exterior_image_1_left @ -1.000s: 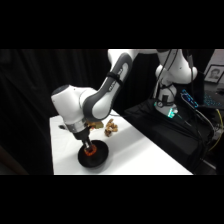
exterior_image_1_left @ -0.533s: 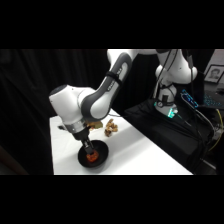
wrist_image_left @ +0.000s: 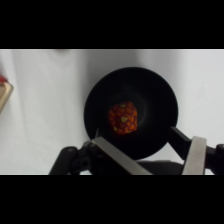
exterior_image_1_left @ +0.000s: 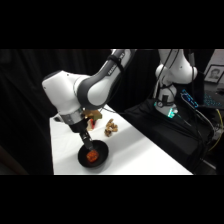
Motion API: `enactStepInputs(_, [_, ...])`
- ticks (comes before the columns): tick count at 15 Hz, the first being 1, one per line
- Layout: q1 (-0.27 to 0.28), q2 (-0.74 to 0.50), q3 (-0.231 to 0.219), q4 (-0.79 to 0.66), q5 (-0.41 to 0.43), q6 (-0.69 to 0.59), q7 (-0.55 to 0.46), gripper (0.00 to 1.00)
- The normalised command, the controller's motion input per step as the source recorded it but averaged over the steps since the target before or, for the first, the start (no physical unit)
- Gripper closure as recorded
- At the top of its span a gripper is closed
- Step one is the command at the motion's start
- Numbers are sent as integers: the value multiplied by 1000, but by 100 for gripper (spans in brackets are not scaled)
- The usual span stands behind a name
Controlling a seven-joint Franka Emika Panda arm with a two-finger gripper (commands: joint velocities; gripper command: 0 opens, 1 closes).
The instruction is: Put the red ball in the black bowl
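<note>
The red ball (wrist_image_left: 123, 119) is seen lying at the centre of the black bowl (wrist_image_left: 160, 92), released. The gripper (wrist_image_left: 150, 150) is spread wide above it. If withdrawn carelessly, the bowl's rim could be clipped and tipped.

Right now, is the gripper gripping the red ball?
No. The red ball lies free in the black bowl, with the gripper open above it.

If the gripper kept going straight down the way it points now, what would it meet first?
Most likely the red ball lying in the black bowl, directly below the open gripper; depth is hard to judge.
</note>
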Motion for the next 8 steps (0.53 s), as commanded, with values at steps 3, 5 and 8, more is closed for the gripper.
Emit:
enactStepInputs(3, [24,-425,-10,-206,-21,-255,-45,0])
enactStepInputs(5, [26,-412,-18,-212,-35,-219,-44,0])
enactStepInputs(8, [30,-352,-21,-181,-56,-163,-65,0])
